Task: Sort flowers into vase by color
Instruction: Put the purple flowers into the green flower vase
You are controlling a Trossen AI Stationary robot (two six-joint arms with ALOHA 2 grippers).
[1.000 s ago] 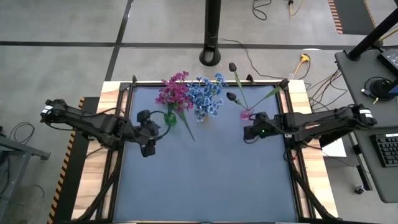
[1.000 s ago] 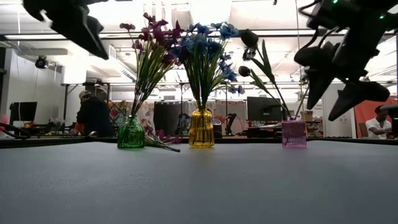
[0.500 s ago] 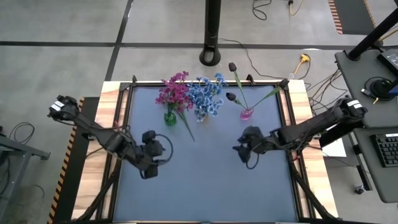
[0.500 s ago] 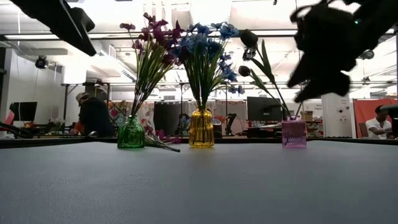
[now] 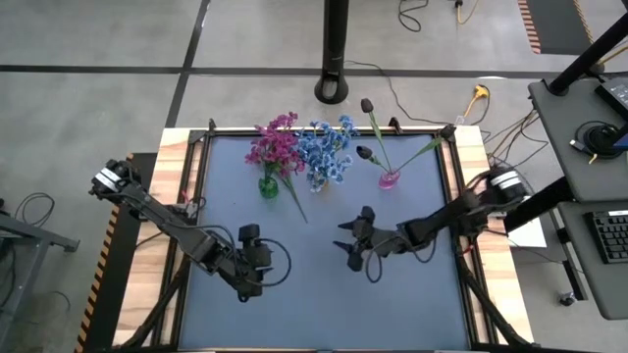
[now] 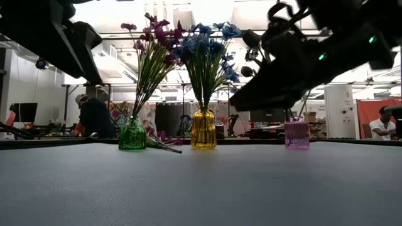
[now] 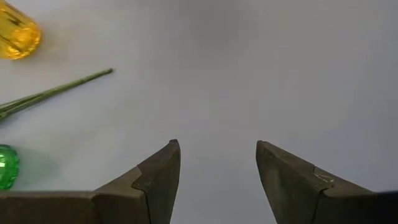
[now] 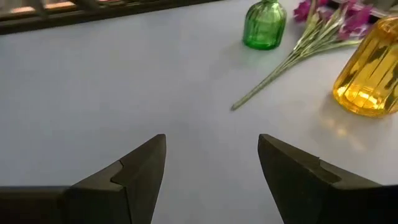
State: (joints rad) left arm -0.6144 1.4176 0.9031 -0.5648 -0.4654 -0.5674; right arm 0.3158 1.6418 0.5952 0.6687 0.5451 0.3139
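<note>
Magenta flowers (image 5: pixel 275 147) stand in a green vase (image 6: pixel 132 135), blue flowers (image 5: pixel 326 152) in a yellow vase (image 6: pixel 203 130), and dark purple buds (image 5: pixel 366 127) in a pink vase (image 6: pixel 296 134), all in a row along the far edge. One loose magenta sprig (image 8: pixel 283 65) lies flat on the mat between the green and yellow vases, its stem end (image 5: pixel 304 220) pointing toward the near side. My left gripper (image 7: pixel 217 146) hangs open over the mat left of centre (image 5: pixel 250 245). My right gripper (image 8: pixel 211 140) is open over the mat's middle (image 5: pixel 345 240), facing the loose sprig. Neither holds anything.
The dark mat (image 5: pixel 324 304) is bare on its near half. A black frame (image 5: pixel 196 196) runs round the mat. A black pole base (image 5: pixel 334 88) stands on the floor beyond the far edge. People and desks show in the room behind.
Both grippers have swung away from the vases toward the near edge and the table's middle, the left one sinking lower. My right gripper has rolled and tipped from pointing down to nearly level. The flowers and vases have stayed in place.
</note>
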